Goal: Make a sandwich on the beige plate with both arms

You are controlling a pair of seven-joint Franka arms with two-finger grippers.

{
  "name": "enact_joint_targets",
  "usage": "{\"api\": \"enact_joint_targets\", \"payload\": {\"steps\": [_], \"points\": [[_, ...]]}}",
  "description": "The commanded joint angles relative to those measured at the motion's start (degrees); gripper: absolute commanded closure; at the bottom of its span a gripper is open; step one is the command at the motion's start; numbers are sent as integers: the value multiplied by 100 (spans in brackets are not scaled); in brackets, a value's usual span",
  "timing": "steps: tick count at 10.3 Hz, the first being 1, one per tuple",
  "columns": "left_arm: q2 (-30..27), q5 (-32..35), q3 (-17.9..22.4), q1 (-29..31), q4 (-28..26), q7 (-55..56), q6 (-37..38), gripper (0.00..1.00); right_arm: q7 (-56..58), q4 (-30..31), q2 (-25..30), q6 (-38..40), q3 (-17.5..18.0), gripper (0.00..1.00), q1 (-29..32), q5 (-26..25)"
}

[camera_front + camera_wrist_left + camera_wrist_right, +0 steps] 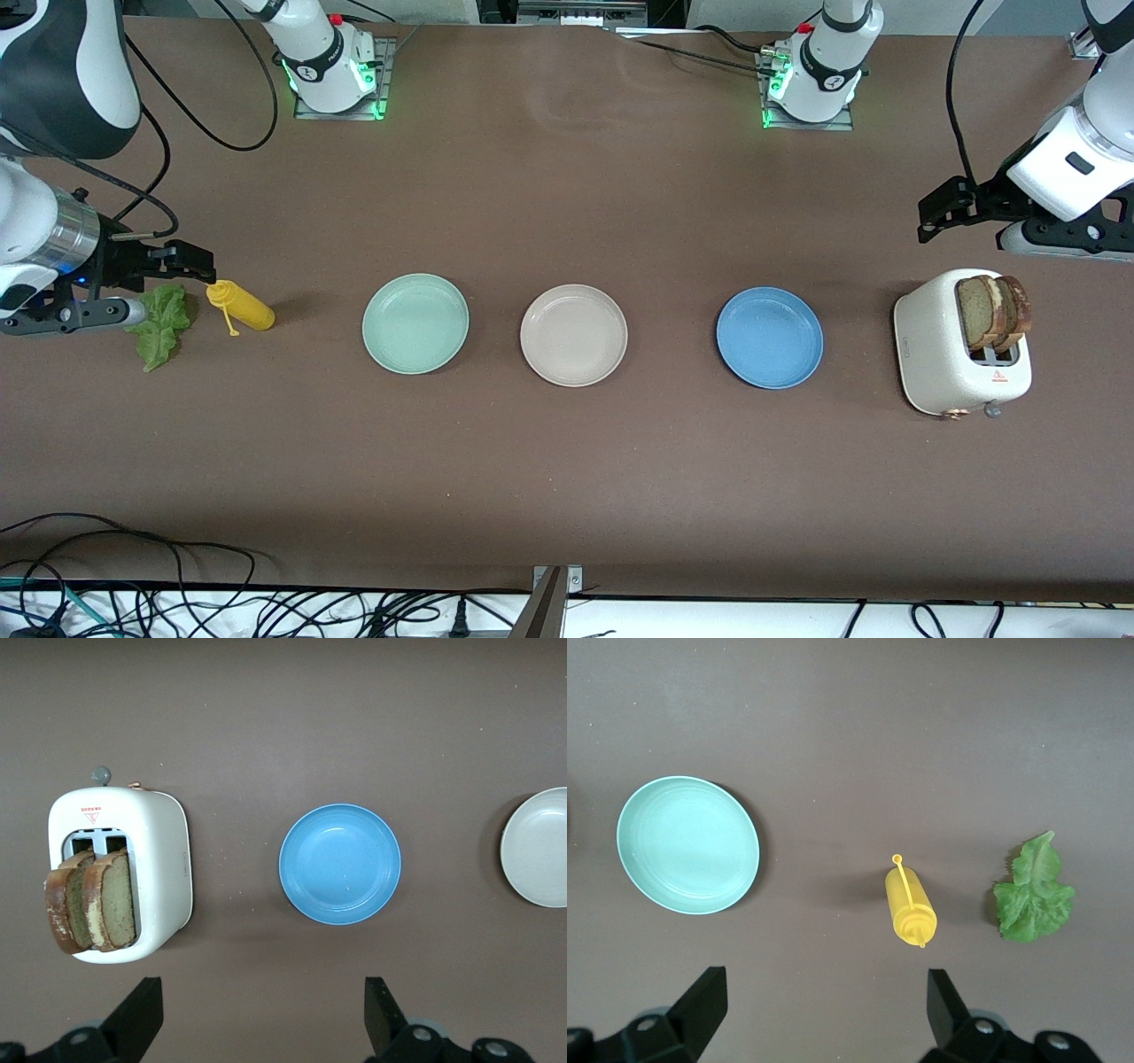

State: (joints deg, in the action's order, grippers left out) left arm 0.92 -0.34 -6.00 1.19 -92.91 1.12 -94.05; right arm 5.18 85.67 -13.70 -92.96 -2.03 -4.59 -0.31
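**Grippers wide, nothing picked yet**

Both grippers stand wide open and empty.

Front view: the right gripper (182,259) hangs at the right arm's end of the table, over the spot beside the lettuce leaf (162,327) and the yellow sauce bottle (241,307). The left gripper (941,209) hangs near the edge at the left arm's end, over bare table near the toaster (948,354), with two bread slices (994,312) standing in its slots. Three plates run in a row along the middle — mint plate (415,323), beige plate (573,334), blue plate (769,337) — all bare, so no sandwich is built yet.

Left wrist view: fingers (384,1014) spread apart, w/ toaster (159,868), bread (93,904) and blue plate (339,863) below; beige plate (539,847) just shows at the frame edge.

Right wrist view: fingers (943,1005) likewise apart, above mint plate (687,844), bottle (910,906) and leaf (1033,892).

Handling, as judged: bread looks light and stiffish but crumbly — pinch the upstanding top across the faces, lift straight up. Lettuce is probably thin, floppy, lying flat; pinch a raised ruffle near an edge, gently.
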Motion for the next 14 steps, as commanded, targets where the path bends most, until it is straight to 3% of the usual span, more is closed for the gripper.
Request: {"api": "enact_joint_targets", "payload": {"steps": [1, 8, 14], "points": [[-92, -80, -6, 13, -52, -24, 54, 0, -61, 134, 149, 32, 72, 0, 54, -31], [-83, -80, 2, 13, -52, -24, 54, 0, 35, 126, 87, 15, -69, 0, 186, -48], [-74, -72, 2, 13, -43, -15, 53, 0, 738, 126, -316, -64, -87, 0, 1133, -110]]}}
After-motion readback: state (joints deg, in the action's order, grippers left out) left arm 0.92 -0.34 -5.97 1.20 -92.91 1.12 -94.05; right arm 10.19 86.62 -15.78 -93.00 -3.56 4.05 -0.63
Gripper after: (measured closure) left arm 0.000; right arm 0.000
